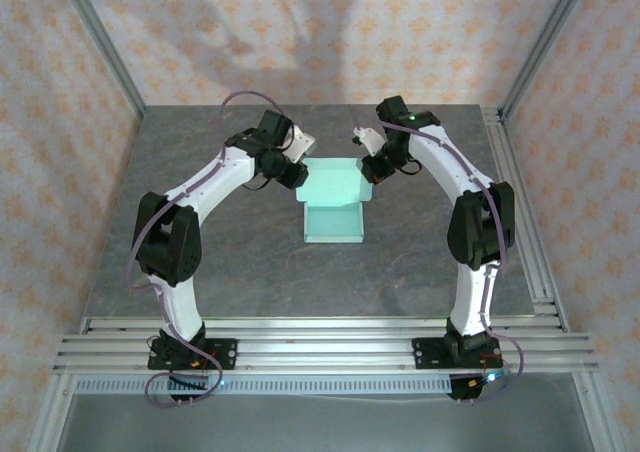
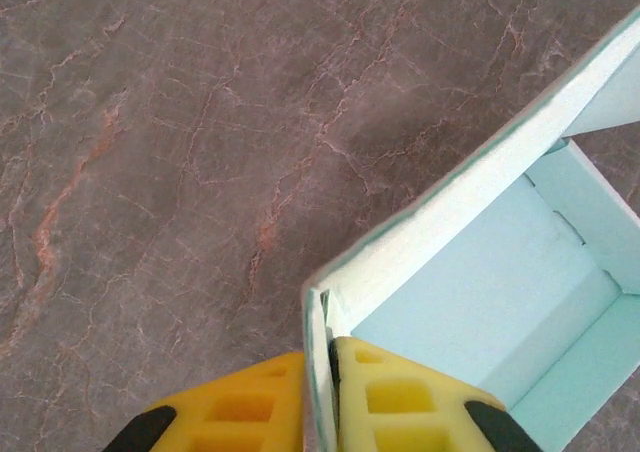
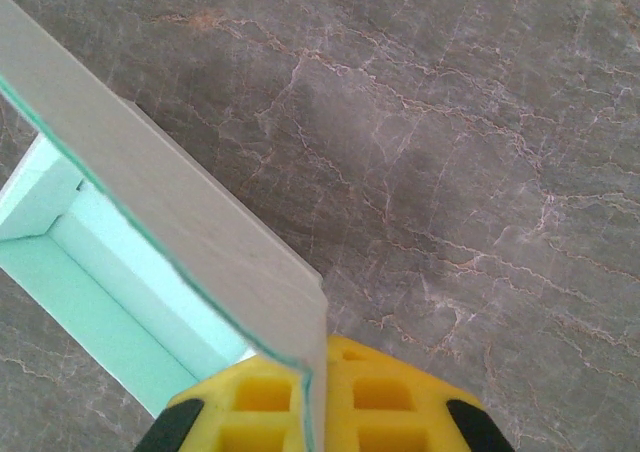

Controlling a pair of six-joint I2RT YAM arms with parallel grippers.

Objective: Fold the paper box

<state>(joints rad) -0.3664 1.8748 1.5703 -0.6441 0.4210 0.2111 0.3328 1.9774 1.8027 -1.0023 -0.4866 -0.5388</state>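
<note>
The paper box (image 1: 333, 200) is pale mint card, half formed, lying open in the middle of the table with its far side walls raised. My left gripper (image 1: 297, 172) holds the box's far left corner. In the left wrist view the yellow fingers (image 2: 250, 407) are shut on the upright wall of the paper box (image 2: 480, 272), at my left gripper (image 2: 322, 367). My right gripper (image 1: 369, 167) holds the far right corner. In the right wrist view my right gripper (image 3: 315, 377) pinches the edge of the box's wall (image 3: 190, 222).
The grey marbled table (image 1: 250, 262) spreads around the box. Aluminium rails (image 1: 320, 337) cross the near edge and another rail (image 1: 520, 212) runs along the right side. Patterned walls and metal posts (image 1: 100, 42) close in the back and sides.
</note>
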